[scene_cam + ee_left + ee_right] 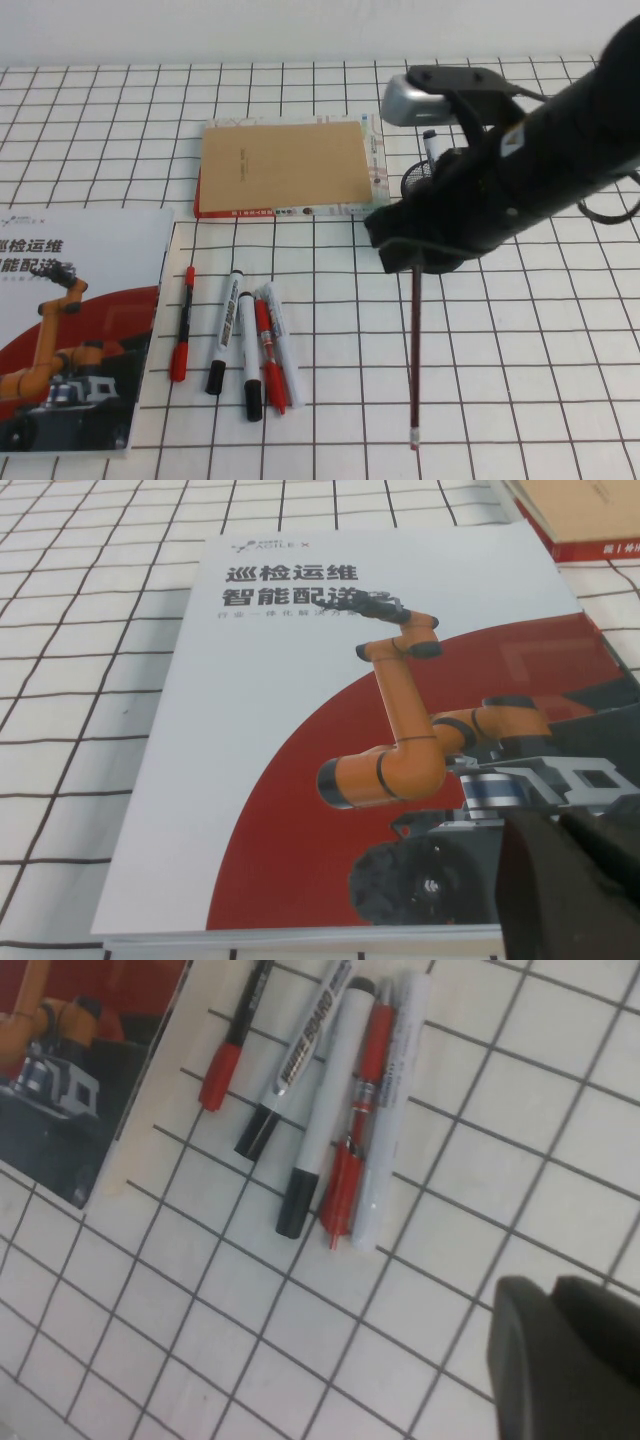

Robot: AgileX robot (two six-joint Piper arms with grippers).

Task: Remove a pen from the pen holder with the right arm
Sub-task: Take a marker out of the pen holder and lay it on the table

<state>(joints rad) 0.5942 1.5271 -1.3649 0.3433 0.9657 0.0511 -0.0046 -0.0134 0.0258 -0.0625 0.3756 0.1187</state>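
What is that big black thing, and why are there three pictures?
It is a robot with two arms. One picture looks down from above; the other two come from cameras on its wrists. The right gripper is shut on a thin dark red pen, near the black mesh pen holder. The left gripper hovers short of the booklet with an orange robot arm on its cover. On the white gridded table lie five pens and markers and a brown notebook.

worktop white, black grid | booklet with orange robot-arm picture, flat at left edge | brown-covered book flat, further back, apart
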